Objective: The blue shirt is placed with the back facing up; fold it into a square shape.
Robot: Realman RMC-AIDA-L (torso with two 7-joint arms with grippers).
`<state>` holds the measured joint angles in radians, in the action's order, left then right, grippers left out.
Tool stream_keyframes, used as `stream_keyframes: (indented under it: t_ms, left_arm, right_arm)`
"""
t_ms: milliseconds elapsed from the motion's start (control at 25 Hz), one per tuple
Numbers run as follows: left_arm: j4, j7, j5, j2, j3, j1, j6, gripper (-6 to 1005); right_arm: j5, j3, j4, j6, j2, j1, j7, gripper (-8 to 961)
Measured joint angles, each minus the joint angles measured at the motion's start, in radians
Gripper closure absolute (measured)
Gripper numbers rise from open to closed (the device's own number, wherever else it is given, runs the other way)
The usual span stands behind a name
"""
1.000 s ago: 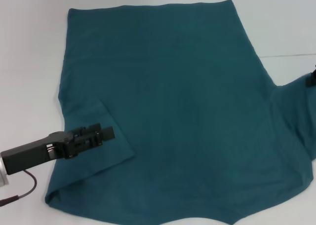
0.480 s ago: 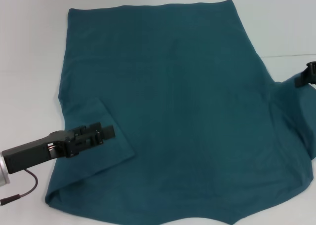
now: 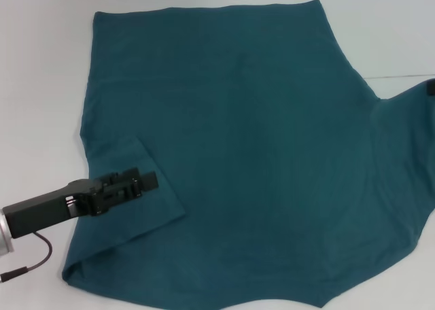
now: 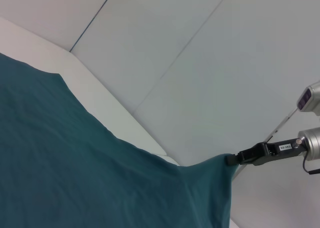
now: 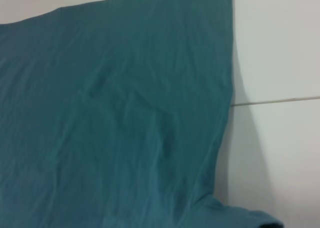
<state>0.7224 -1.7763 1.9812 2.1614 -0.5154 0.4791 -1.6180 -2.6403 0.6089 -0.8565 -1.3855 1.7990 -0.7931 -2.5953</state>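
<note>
Near: left gripper (image 3: 139,184) hovers over the folded-in left sleeve of the large plain teal-blue cloth shirt (image 3: 238,153), finger gap indiscernible. Far: right gripper (image 4: 235,159), clamped on the right sleeve tip, has lifted it higher, holding it above the white table (image 3: 41,65).

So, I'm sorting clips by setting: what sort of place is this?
Probably a lab or test bench rather than a home: a bare white table holds only the shirt, worked by the left gripper and right gripper.

White table (image 3: 41,65) with a thin dark seam line (image 3: 401,76) across its right part.
</note>
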Motion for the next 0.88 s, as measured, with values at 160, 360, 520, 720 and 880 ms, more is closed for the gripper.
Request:
stream_keyframes:
  t_ms: [160, 360, 520, 720, 880]
  left_arm:
    - [0.000, 0.000, -0.001, 0.000, 0.000, -0.002, 0.005, 305]
    - [-0.001, 0.000, -0.001, 0.000, 0.000, 0.003, 0.015, 306]
    - [-0.002, 0.000, -0.001, 0.000, 0.000, 0.004, 0.021, 305]
    - [-0.002, 0.000, -0.013, 0.000, 0.000, 0.004, 0.030, 305]
    - [-0.003, 0.000, -0.017, 0.000, 0.000, 0.005, 0.040, 306]
  right_arm:
    - [0.000, 0.018, 0.014, 0.001, 0.005, -0.009, 0.003, 947]
    - [0.002, 0.055, 0.070, -0.005, 0.020, -0.028, 0.005, 948]
    - [0.001, 0.087, 0.115, -0.008, 0.025, -0.031, 0.003, 948]
    - [0.006, 0.100, 0.161, -0.010, 0.032, -0.039, 0.000, 948]
    - [0.007, 0.101, 0.199, 0.005, 0.048, -0.058, -0.001, 948]
